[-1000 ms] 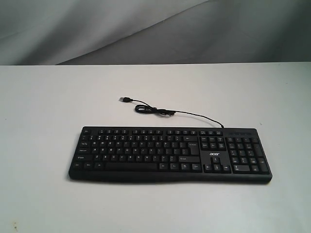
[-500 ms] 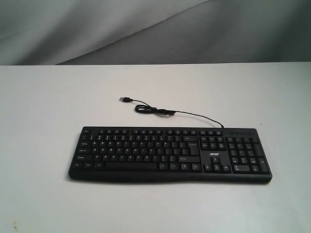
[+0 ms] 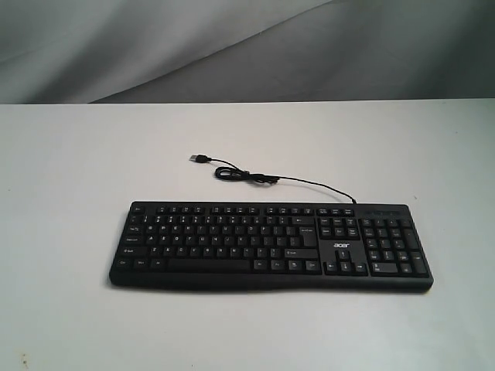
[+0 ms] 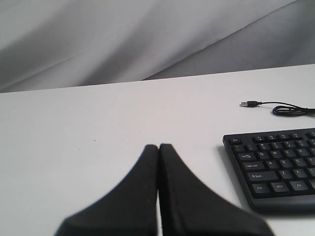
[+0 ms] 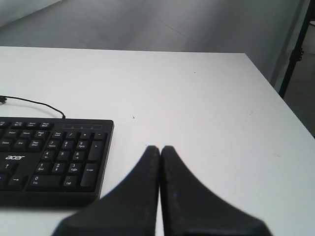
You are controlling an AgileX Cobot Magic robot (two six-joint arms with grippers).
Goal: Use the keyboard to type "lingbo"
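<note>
The black full-size keyboard lies flat on the white table, number pad and white "acer" logo at its right end. Its thin cable curls away behind it to a loose USB plug. Neither arm appears in the exterior view. In the left wrist view my left gripper is shut, empty, over bare table beside the keyboard's left end. In the right wrist view my right gripper is shut, empty, over bare table just off the number pad end.
The white table runs back to a grey draped backdrop. The right wrist view shows the table's right edge and a dark stand leg beyond it.
</note>
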